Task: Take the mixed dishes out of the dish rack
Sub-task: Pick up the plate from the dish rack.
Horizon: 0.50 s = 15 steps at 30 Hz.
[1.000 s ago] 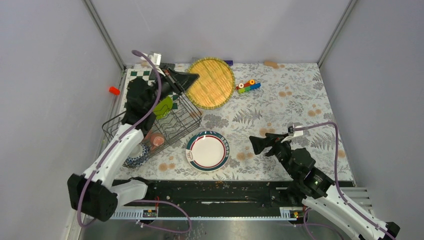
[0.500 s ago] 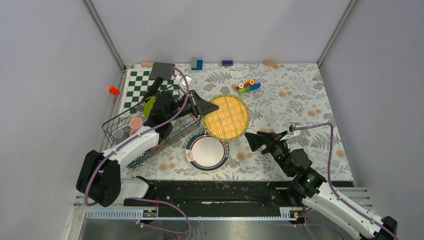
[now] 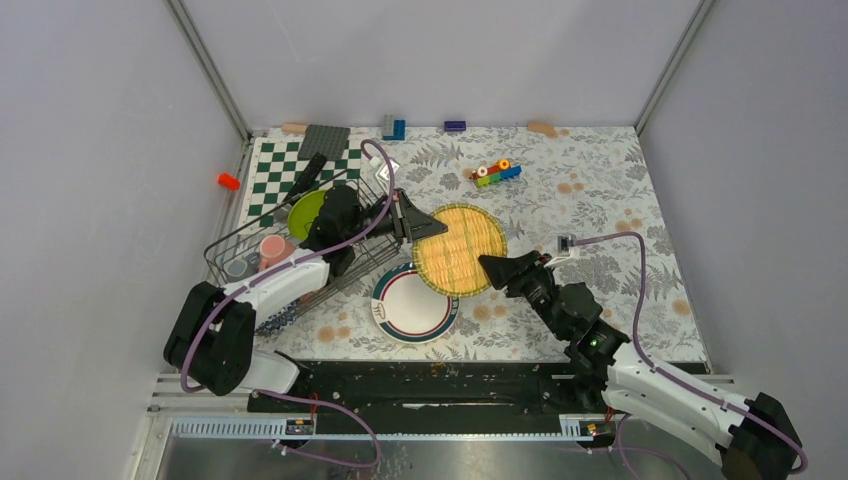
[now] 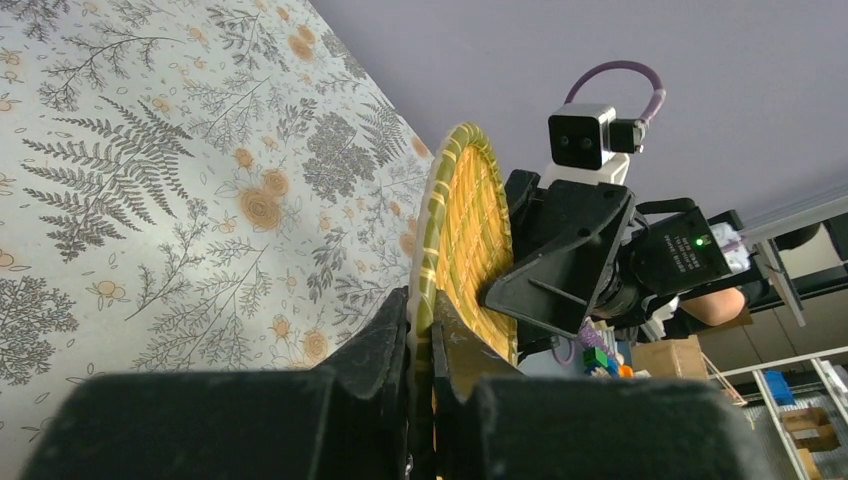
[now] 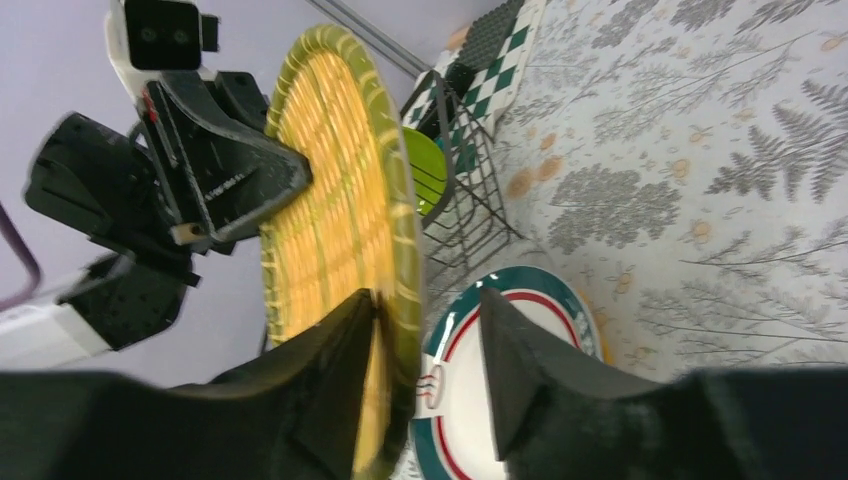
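Left claw (image 4: 422, 318) is pinching the left rim of the yellow plate (image 3: 462, 250). The plate lies roughly face-up, seemingly off the table, just right of the dish rack (image 3: 222, 262) and overlapping the far edge of the white plate (image 3: 410, 308). Right claw (image 5: 425, 305) straddles the opposite rim with its jaws spread, not clamped. This looks like a hand-over, so right should close firmly before left releases. Both arms reach inward to mid-table, wrists facing each other.
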Available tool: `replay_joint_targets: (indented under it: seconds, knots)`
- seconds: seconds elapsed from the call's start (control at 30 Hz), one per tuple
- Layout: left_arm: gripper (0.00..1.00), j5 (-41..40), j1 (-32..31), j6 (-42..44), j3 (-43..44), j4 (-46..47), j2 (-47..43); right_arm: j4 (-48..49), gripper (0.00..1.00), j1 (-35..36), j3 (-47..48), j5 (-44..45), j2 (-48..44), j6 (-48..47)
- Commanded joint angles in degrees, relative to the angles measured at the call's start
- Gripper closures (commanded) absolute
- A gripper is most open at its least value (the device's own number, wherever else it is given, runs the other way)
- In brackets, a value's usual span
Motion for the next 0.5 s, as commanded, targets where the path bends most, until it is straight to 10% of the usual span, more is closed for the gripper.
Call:
replay_joint_targets:
  seconds: [0.0, 0.2, 0.27, 0.43, 0.47]
  knots:
    - [1.0, 0.28, -0.4, 1.8, 0.86, 2.93, -2.0, 9.36, 0.58, 0.37, 2.31, 0.01, 2.88, 4.5]
    - [1.0, -1.58, -0.41, 3.76, 0.92, 0.11, -2.24, 13.47, 1.0, 0.35, 1.01, 0.66, 4.31, 7.92]
    - [0.96, -2.58, -0.41, 4.99, 1.47, -1.83, -2.38, 12.58, 1.0, 0.34, 0.93, 1.24, 3.99, 8.58]
    - [0.06, -9.12, -0.4, 10.0, 1.89, -9.69, -5.16, 6.84, 1.0, 0.41, 1.14, 2.61, 1.4, 9.14]
    - [0.02, -11.2, -0.36, 11.08, 1.69, -11.32, -6.22, 5.97, 1.0, 0.38, 0.89, 2.99, 0.75, 9.22]
